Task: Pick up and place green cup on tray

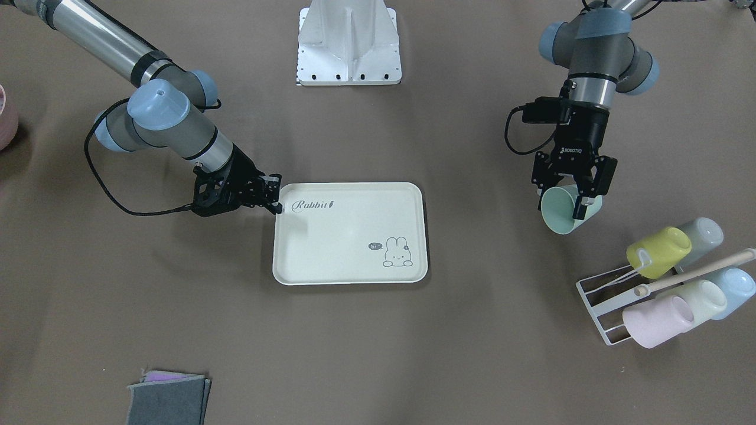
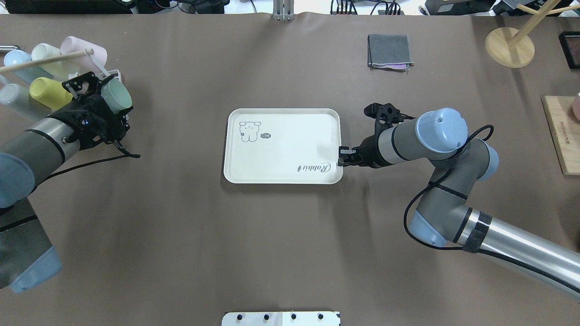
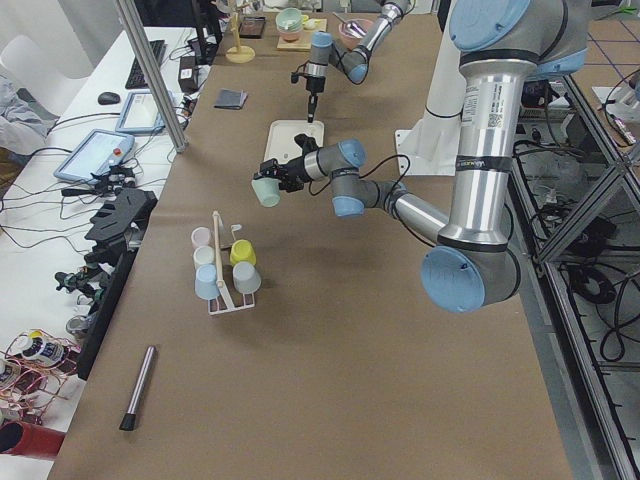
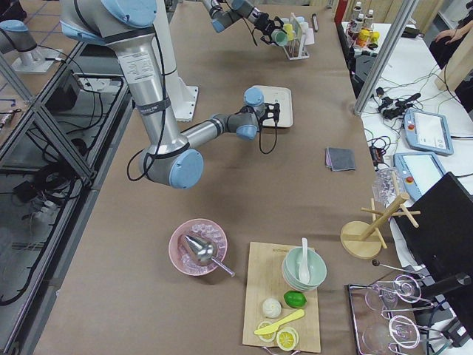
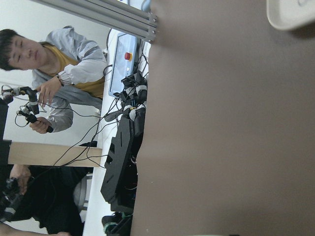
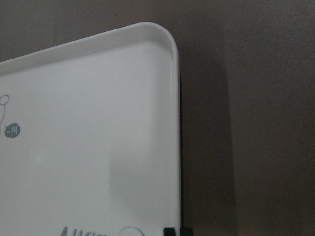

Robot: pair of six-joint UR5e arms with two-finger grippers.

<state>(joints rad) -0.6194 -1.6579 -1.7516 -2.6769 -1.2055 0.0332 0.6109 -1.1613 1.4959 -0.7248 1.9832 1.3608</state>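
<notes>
The green cup (image 1: pixel 560 217) is a muted mint tumbler. My left gripper (image 1: pixel 566 203) is shut on it and holds it tilted above the table, mouth toward the operators' side, just beside the cup rack. It also shows in the overhead view (image 2: pixel 118 94), in the left gripper (image 2: pixel 112 97). The cream tray (image 1: pixel 348 260) with the "Rabbit" script and bunny lies flat at the table's middle (image 2: pixel 281 174). My right gripper (image 1: pixel 276 203) is shut on the tray's rim at the corner by the script (image 2: pixel 340 160). The right wrist view shows the tray (image 6: pixel 98 123) and its fingertips (image 6: pixel 170 231) at the rim.
A white wire rack (image 1: pixel 596 301) holds several cups, among them a yellow-green one (image 1: pixel 658 252) and a pink one (image 1: pixel 655 321). Folded grey cloths (image 1: pixel 168 398) lie at the operators' edge. The robot base (image 1: pixel 348 41), a wooden stand (image 2: pixel 509 45) and a cutting board (image 2: pixel 562 136) stand at the edges.
</notes>
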